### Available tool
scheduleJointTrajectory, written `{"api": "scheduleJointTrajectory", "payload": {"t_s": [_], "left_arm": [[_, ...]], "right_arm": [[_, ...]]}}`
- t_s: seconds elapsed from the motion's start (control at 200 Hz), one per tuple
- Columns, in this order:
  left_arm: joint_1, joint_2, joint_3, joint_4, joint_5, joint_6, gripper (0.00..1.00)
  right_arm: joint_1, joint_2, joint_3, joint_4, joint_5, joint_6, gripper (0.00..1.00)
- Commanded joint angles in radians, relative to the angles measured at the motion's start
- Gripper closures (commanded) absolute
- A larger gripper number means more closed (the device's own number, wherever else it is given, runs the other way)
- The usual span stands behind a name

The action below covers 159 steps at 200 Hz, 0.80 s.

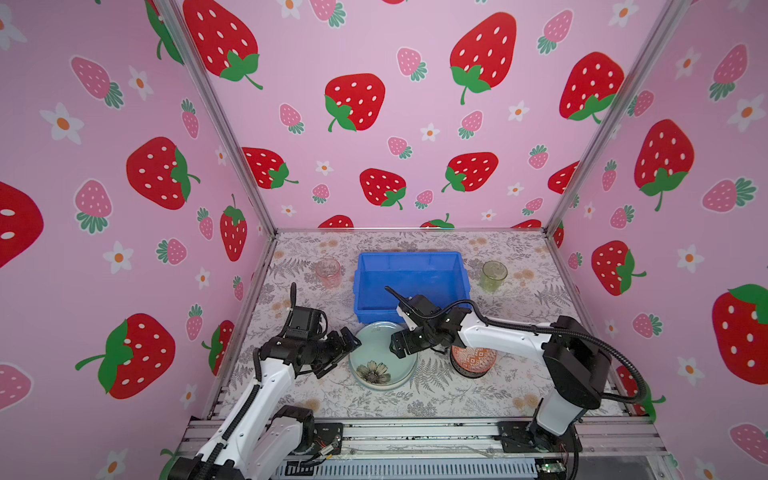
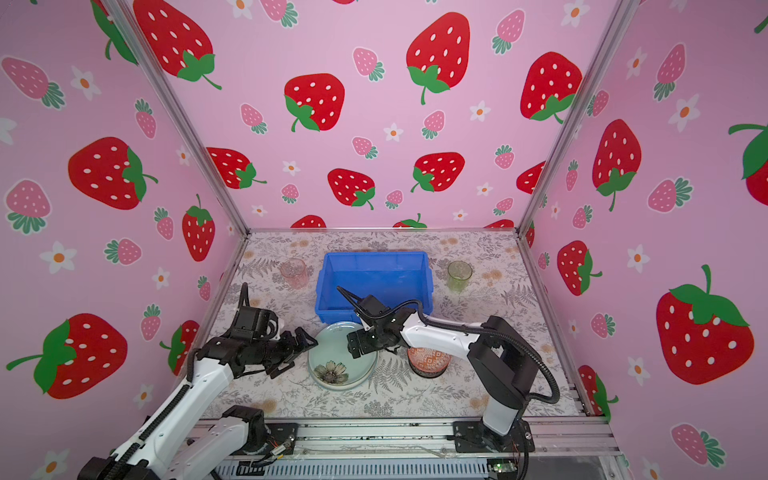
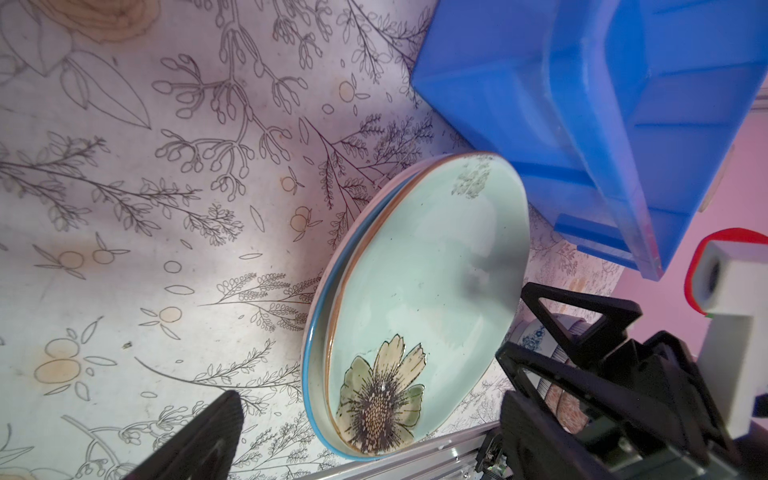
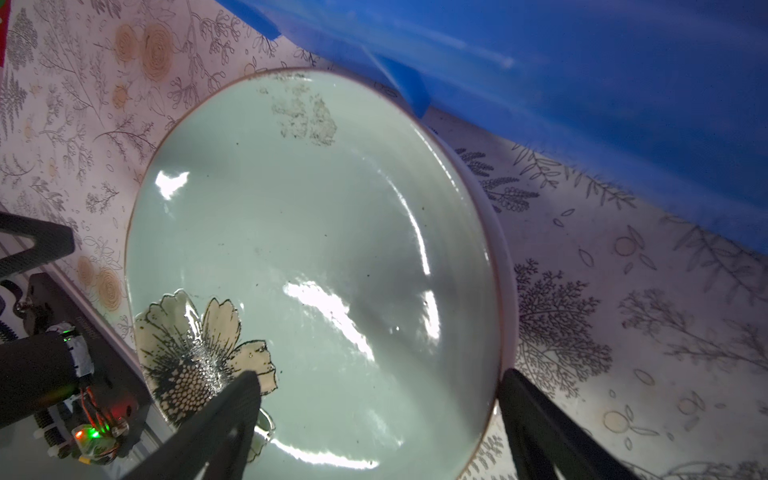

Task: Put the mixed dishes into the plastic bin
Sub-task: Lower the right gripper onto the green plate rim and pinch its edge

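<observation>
pale green plate lies under the wide-open, empty right hand, left hand open and empty just beside it.

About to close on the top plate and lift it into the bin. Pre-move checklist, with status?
1. Right gripper open: ok.
2. Its fingers straddle the pale green plate rim: ok.
3. Only that plate between them, not the plates beneath: cannot tell.
4. Left gripper, open, clear of the plate's edge: cannot tell.
5. Blue bin empty: ok.
6. Pink cup and green cup stand beside the bin, off the path: ok.
</observation>
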<state>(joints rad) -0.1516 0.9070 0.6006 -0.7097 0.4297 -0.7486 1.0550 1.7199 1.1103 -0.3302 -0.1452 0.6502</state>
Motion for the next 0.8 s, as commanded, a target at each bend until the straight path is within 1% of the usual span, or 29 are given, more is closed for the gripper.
{"api": "scheduleJointTrajectory", "payload": {"t_s": [0.0,0.12,0.215,0.38,0.63,0.79], "left_arm": [[-0.003,-0.005,0.002,-0.007,-0.006,0.013,0.01],[-0.002,-0.021,0.002,-0.013,-0.015,0.012,0.01],[-0.003,-0.032,0.0,-0.014,-0.019,0.007,0.01],[-0.002,-0.03,-0.002,-0.01,-0.017,0.008,0.01],[-0.002,0.021,-0.012,0.018,0.017,0.01,0.01],[-0.003,0.024,-0.04,0.049,0.038,-0.014,0.01]], "right_arm": [[-0.003,0.021,0.017,-0.006,-0.005,-0.006,0.07],[-0.003,0.019,0.013,-0.006,0.016,-0.004,0.07],[-0.003,0.02,0.008,-0.006,0.009,-0.006,0.07],[-0.002,0.01,-0.007,0.045,-0.032,-0.002,0.09],[-0.001,-0.003,-0.032,0.099,-0.098,0.008,0.11],[-0.001,-0.011,-0.058,0.135,-0.122,0.024,0.11]]}}
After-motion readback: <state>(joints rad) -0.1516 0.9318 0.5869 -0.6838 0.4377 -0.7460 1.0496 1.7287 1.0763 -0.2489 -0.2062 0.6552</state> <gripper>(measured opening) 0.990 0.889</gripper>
